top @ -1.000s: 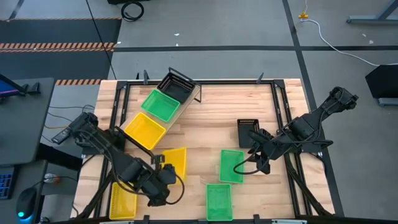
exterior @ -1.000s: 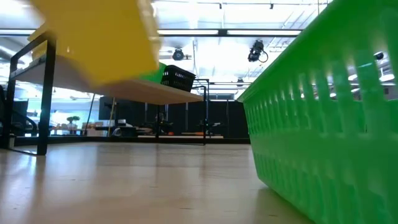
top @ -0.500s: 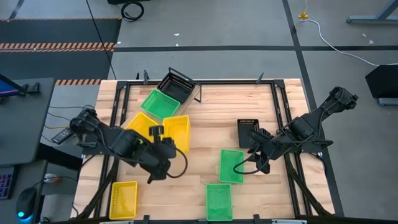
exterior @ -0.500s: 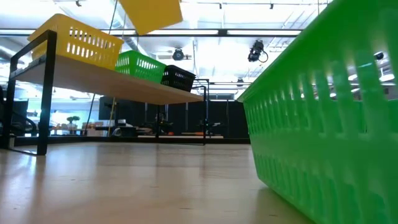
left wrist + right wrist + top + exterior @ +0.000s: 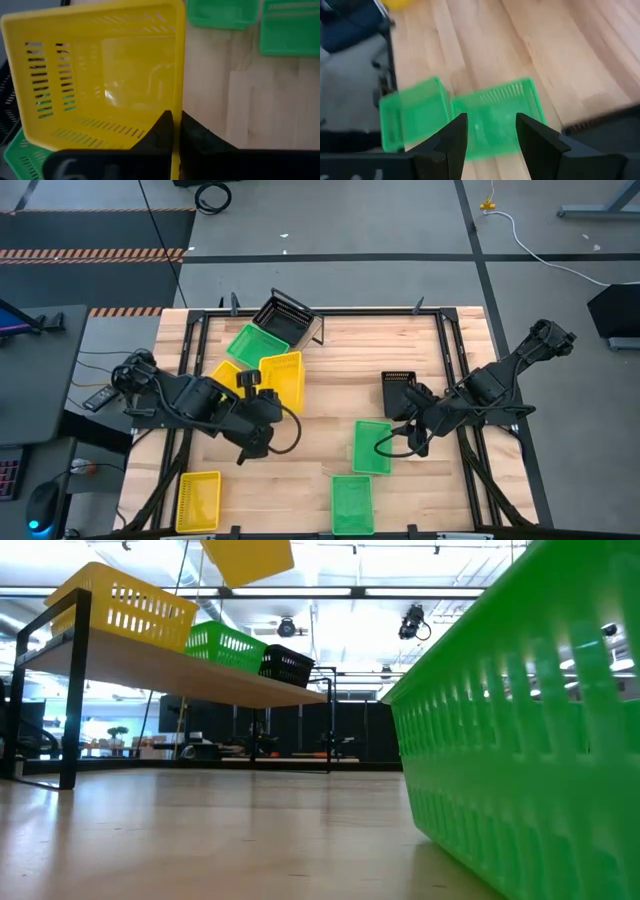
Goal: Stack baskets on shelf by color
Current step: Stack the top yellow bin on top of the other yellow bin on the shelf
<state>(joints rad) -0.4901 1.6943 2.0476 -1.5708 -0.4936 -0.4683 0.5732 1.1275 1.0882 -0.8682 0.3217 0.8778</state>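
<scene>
The left gripper (image 5: 175,131) is clamped on a yellow basket's (image 5: 282,378) rim above the shelf (image 5: 200,680). The right gripper (image 5: 490,131) hangs with fingers apart above two green baskets (image 5: 492,119).

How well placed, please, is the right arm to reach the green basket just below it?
Probably well: the right pincer hangs open right over the green basket, with nothing between them; the black basket sits off to one side.
</scene>
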